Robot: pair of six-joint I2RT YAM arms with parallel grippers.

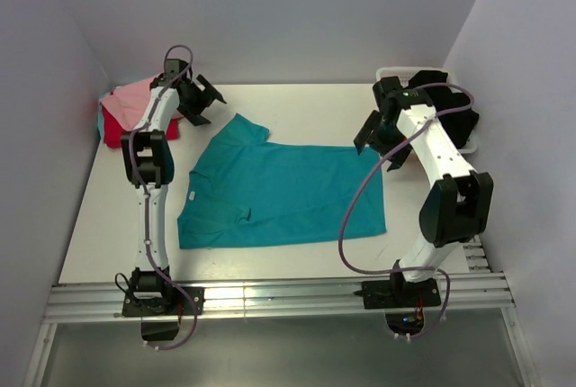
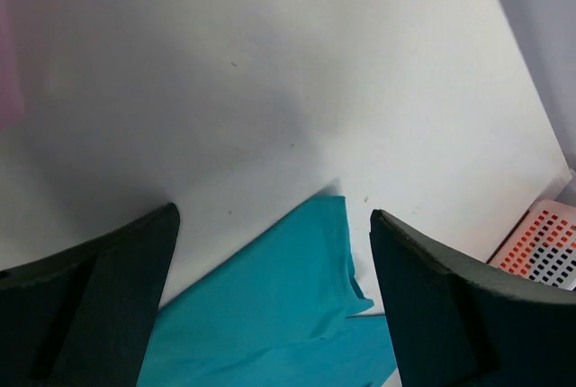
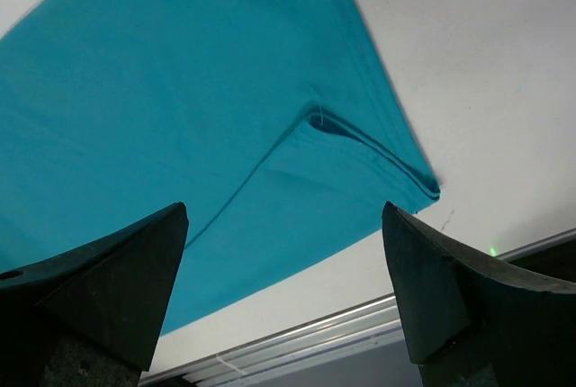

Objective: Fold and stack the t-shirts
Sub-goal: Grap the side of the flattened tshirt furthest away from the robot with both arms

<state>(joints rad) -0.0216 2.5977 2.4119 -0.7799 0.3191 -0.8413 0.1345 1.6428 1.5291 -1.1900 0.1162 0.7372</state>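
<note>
White table (image 1: 297, 99) carries the teal t-shirt (image 1: 288, 193), spread flat. I see a pink-and-red shirt pile (image 1: 121, 115) left of it. Above its far sleeve, left gripper (image 1: 205, 106); at its near-right corner, right gripper (image 1: 378, 146). Both jaws apart, empty.

Smooth white rectangular tabletop (image 1: 103, 225), plain pale lilac-grey back wall (image 1: 288, 9), matching left side wall (image 1: 36, 135) and right side wall (image 1: 531, 135), ribbed silver aluminium rail (image 1: 288, 297) along the near edge catching bright glare, dull grey surface (image 1: 288, 351) below, perhaps floor, soft even light.
</note>
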